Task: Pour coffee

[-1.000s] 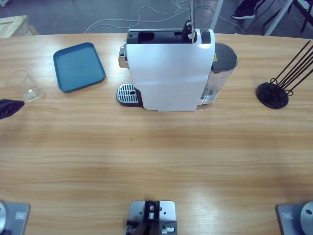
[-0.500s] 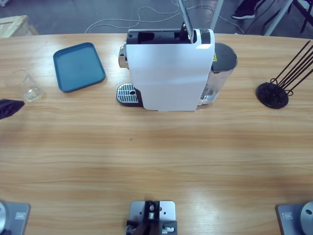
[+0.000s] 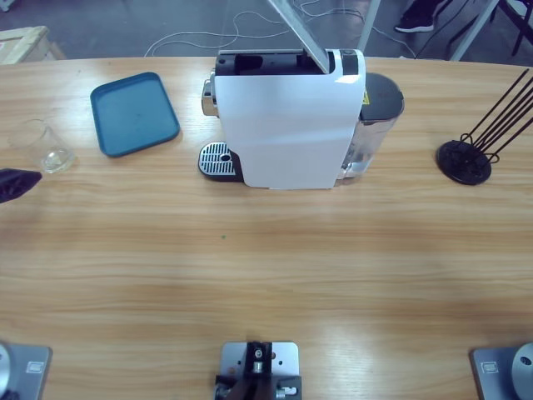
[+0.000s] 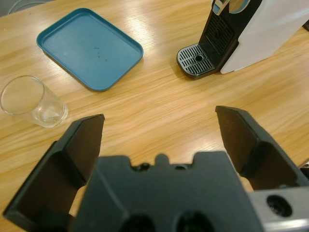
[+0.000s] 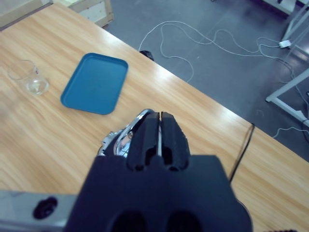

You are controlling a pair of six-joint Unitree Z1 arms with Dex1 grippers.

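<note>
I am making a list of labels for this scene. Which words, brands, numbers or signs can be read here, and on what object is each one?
No text can be read in any view.
Coffee machine: a small yellow sticker beside its white body, too small to read.
Blue tray: a few dark marks in the left wrist view, not letters.
Glass: no print visible.

High view: fixed overhead, looking straight down on the desk (image 3: 266,275). Wrist views: oblique, nearer. All share the blue tray (image 3: 134,113) (image 4: 90,47) (image 5: 95,83).
</note>
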